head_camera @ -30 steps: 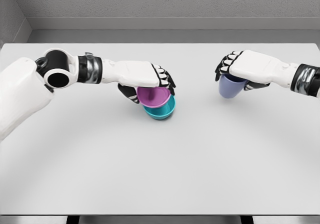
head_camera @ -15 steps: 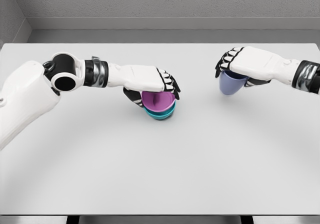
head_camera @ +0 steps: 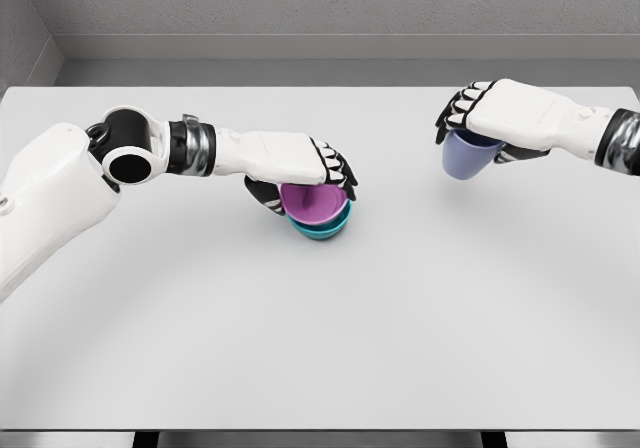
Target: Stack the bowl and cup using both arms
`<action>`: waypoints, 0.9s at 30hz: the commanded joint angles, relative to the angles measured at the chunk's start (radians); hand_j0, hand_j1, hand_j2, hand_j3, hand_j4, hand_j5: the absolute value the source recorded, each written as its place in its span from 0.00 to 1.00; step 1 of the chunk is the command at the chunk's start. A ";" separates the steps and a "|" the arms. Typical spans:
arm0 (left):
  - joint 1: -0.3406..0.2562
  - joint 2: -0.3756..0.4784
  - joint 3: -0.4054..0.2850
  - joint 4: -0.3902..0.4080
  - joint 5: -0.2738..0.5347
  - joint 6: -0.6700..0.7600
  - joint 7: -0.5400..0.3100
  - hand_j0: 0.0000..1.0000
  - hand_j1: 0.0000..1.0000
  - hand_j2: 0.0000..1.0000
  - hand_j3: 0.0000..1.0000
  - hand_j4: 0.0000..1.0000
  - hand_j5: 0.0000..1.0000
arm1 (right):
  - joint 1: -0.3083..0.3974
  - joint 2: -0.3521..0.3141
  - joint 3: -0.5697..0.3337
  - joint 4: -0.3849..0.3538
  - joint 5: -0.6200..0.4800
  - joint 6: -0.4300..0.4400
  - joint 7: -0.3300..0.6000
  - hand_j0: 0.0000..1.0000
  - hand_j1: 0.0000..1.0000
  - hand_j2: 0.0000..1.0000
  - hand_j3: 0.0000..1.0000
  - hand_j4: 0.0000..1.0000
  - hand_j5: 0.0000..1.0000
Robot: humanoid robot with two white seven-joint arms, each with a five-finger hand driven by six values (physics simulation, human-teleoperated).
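A magenta bowl (head_camera: 313, 201) sits nested inside a teal bowl (head_camera: 325, 229) near the middle of the white table (head_camera: 320, 318). My left hand (head_camera: 305, 173) lies over the magenta bowl's rim, fingers curled on it, thumb behind on the left. At the right, my right hand (head_camera: 480, 128) grips a lavender cup (head_camera: 465, 157) from above and holds it lifted off the table, slightly tilted.
The table runs to a grey wall at the back. Its front edge shows along the bottom of the head view. Nothing else stands on the table.
The left hand has lowered the magenta bowl deeper into the teal bowl. The right hand has lifted the lavender cup a little up and to the right.
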 commanded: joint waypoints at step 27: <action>-0.006 0.003 0.039 -0.017 0.001 0.003 0.001 1.00 1.00 1.00 1.00 1.00 1.00 | -0.041 -0.024 -0.003 -0.022 -0.027 -0.018 -0.001 0.62 0.62 0.62 0.62 0.62 0.62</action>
